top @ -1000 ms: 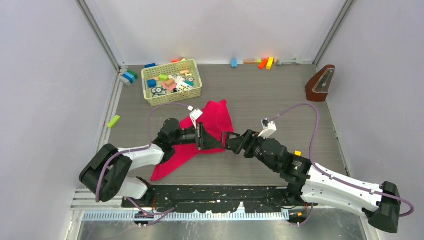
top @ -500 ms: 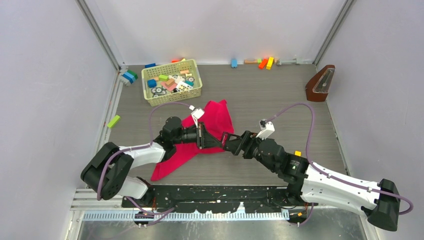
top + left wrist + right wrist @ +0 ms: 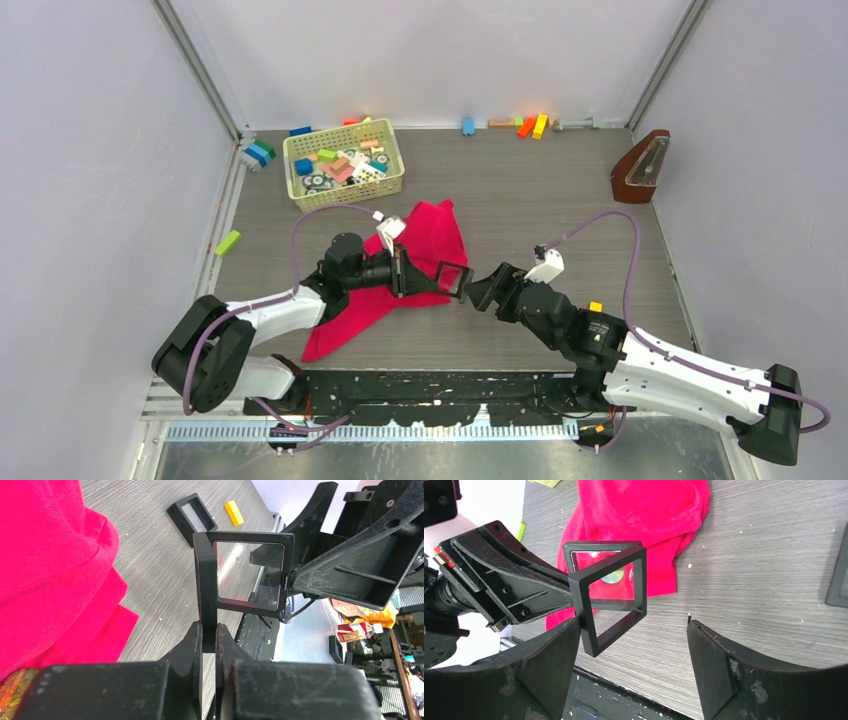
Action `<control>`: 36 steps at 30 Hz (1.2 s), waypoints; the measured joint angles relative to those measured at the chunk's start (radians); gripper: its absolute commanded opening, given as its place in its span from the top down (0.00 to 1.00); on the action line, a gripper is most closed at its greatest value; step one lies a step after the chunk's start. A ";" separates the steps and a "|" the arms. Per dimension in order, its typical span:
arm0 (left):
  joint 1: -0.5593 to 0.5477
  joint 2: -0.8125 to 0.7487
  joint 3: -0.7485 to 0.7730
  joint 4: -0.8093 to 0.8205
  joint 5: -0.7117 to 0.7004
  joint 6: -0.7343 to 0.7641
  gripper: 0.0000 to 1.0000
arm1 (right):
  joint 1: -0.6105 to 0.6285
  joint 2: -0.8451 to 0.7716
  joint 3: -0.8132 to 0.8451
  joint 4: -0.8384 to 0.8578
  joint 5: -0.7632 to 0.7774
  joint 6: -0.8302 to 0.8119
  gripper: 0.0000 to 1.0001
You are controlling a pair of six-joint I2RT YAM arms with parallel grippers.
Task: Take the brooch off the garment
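The crimson-pink garment [image 3: 430, 240] lies crumpled on the table ahead of both arms, and also shows in the left wrist view [image 3: 45, 555] and the right wrist view [image 3: 644, 510]. My left gripper [image 3: 440, 279] [image 3: 210, 627] is shut on one leaf of a hinged black square frame [image 3: 206, 580] [image 3: 583, 615], held open above the table. My right gripper [image 3: 480, 290] [image 3: 634, 625] is open and empty, just right of the frame. A small pale round brooch [image 3: 613, 575] shows through the frame against the cloth; I cannot tell whether it sits in the frame or on the garment.
A second black square frame [image 3: 172, 514] and a yellow block [image 3: 596, 306] lie on the table by the right arm. A basket of toy blocks [image 3: 343, 165] stands behind the garment. A brown wedge-shaped box [image 3: 640, 168] is at the back right, and loose blocks [image 3: 530, 125] line the back wall.
My right gripper has drawn back to the right, away from the frame, and is now clear of it. My left gripper still holds the frame in about the same place.
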 measured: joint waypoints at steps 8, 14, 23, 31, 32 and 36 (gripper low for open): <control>0.002 0.000 0.000 -0.049 -0.031 0.025 1.00 | 0.000 -0.005 0.011 -0.071 0.019 0.010 0.55; 0.002 0.000 0.007 -0.078 -0.040 0.043 1.00 | -0.002 -0.005 0.021 -0.092 0.011 -0.003 0.49; 0.000 0.000 0.018 -0.119 -0.040 0.060 1.00 | -0.008 0.031 0.023 -0.040 -0.069 -0.073 0.47; -0.001 0.000 0.021 -0.130 -0.040 0.067 1.00 | -0.008 0.079 0.024 -0.018 -0.112 -0.090 0.57; -0.001 0.000 0.021 -0.130 -0.040 0.067 1.00 | -0.008 0.081 0.024 -0.018 -0.114 -0.089 0.57; -0.001 0.000 0.021 -0.132 -0.040 0.068 1.00 | -0.008 0.081 0.024 -0.014 -0.117 -0.076 0.61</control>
